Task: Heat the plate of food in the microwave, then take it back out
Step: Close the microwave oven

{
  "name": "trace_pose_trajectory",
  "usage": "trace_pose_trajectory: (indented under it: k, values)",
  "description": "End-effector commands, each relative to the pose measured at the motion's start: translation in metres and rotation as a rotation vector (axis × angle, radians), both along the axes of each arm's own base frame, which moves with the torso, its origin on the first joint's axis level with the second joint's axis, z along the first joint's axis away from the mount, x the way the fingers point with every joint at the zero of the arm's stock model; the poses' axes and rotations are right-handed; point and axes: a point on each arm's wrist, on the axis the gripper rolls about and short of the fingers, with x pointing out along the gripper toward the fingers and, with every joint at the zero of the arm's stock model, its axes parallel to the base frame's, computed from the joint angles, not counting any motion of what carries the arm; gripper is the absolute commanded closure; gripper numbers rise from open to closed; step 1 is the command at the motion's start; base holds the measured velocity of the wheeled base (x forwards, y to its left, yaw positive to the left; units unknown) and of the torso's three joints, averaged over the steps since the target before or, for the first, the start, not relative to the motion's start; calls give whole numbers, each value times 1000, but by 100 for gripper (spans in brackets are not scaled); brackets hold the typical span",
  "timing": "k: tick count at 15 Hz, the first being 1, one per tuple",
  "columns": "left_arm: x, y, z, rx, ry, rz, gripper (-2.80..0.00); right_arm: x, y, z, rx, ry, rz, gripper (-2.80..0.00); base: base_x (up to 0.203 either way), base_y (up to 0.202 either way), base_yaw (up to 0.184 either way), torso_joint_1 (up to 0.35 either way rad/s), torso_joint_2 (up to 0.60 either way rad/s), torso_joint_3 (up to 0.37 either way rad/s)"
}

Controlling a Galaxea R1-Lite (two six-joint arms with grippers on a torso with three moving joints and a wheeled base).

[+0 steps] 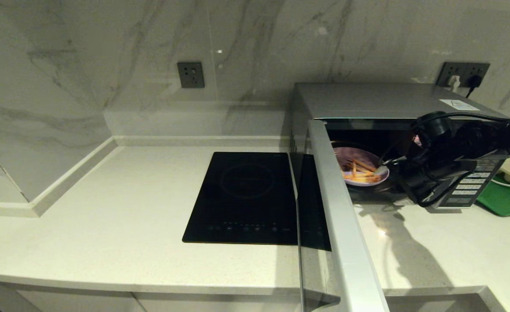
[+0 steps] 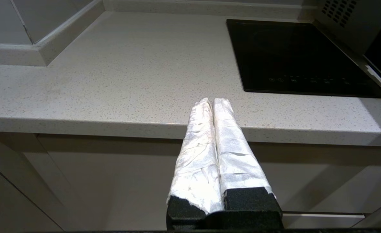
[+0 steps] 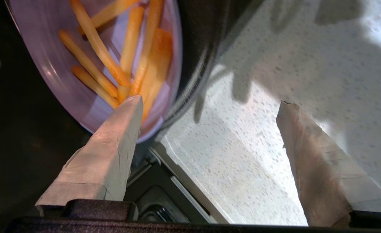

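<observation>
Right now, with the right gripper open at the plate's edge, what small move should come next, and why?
Probably ease the right gripper forward until its fingers straddle the plate of food's rim, then shut. One finger lies over the rim; the other is outside the microwave, so nothing is gripped.

My right gripper (image 3: 210,103) has fingers wrapped in pale grey-white tape; my left gripper (image 2: 213,101) has the same white wrapping on black bases; the plate of food (image 1: 361,167) is pale lilac with orange-yellow sticks; the microwave (image 1: 380,102) is silver; the induction hob (image 1: 246,197) is glossy black; the countertop (image 1: 107,208) is cream, finely speckled; the tray (image 1: 504,199) is green; the wall (image 1: 107,52) is grey-veined marble.
</observation>
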Motion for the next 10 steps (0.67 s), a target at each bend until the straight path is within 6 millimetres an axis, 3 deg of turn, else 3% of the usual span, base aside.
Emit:
trace_pose_trajectory:
  k: [1,10]
  values:
    - [0,0,0,-1,0,1,0,-12,0,6,5,4,-3,-280,0,0,0,0,0,0]
    - [0,0,0,-1,0,1,0,-48,0,30,-7,-24,24,-280,0,0,0,0,0,0]
